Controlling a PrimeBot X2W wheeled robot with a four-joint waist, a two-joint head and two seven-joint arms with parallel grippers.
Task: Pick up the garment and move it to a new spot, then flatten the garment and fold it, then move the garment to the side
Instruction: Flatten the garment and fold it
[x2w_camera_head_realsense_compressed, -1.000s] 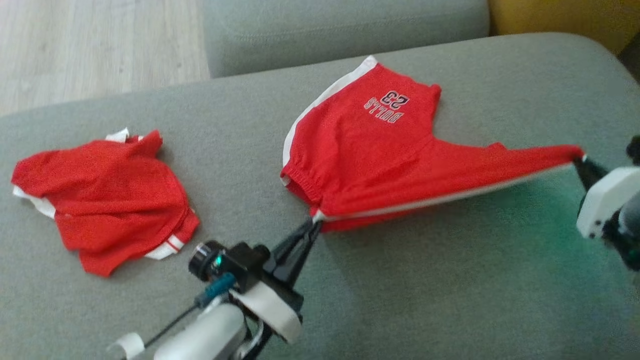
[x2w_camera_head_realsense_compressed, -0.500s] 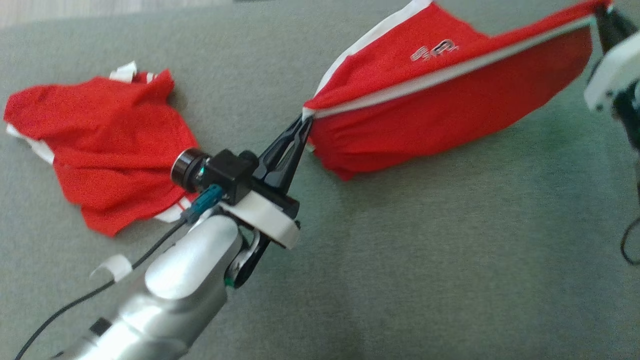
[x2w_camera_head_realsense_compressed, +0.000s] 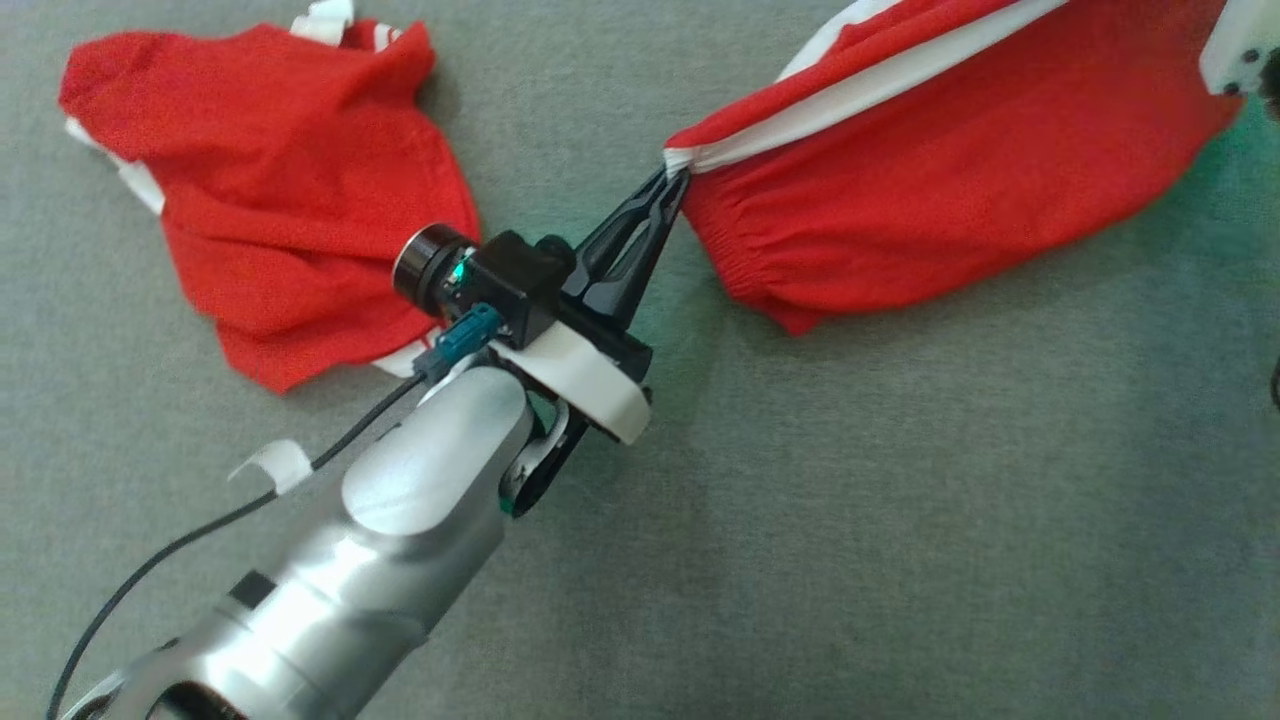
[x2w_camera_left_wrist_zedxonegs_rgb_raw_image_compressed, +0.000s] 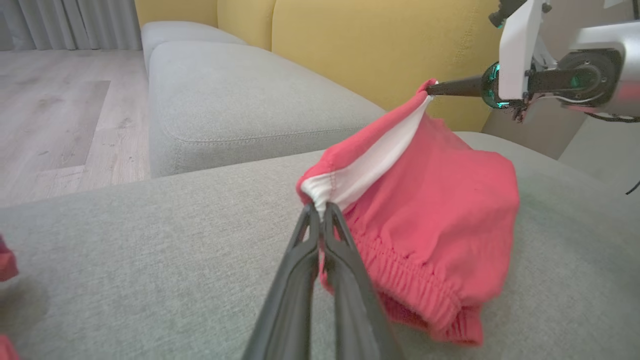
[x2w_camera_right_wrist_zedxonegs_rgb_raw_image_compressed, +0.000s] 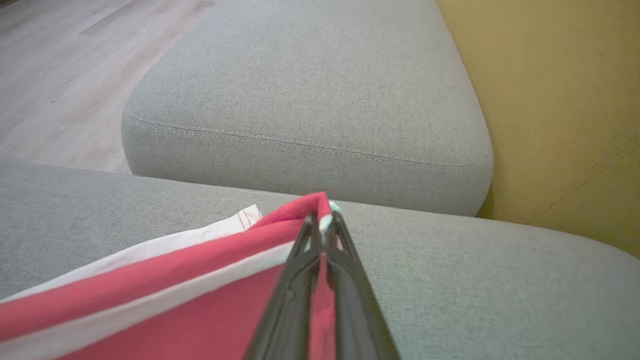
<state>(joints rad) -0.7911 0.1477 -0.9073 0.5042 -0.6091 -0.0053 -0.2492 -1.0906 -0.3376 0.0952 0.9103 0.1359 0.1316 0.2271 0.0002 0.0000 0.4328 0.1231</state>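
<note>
Garment (x2w_camera_head_realsense_compressed: 950, 190) pulled taut: left fingers (x2w_camera_left_wrist_zedxonegs_rgb_raw_image_compressed: 292, 290) clamped on one corner, right fingers (x2w_camera_right_wrist_zedxonegs_rgb_raw_image_compressed: 287, 310) clamped on opposite corner.

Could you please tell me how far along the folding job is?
Done: the shorts are picked up. In hand: the left hand and right hand each pinch a corner, stretching them over the cushion. Left: setting down, flattening, folding, moving aside.

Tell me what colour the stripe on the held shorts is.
White stripe on red shorts; clearest in the left wrist view.
</note>
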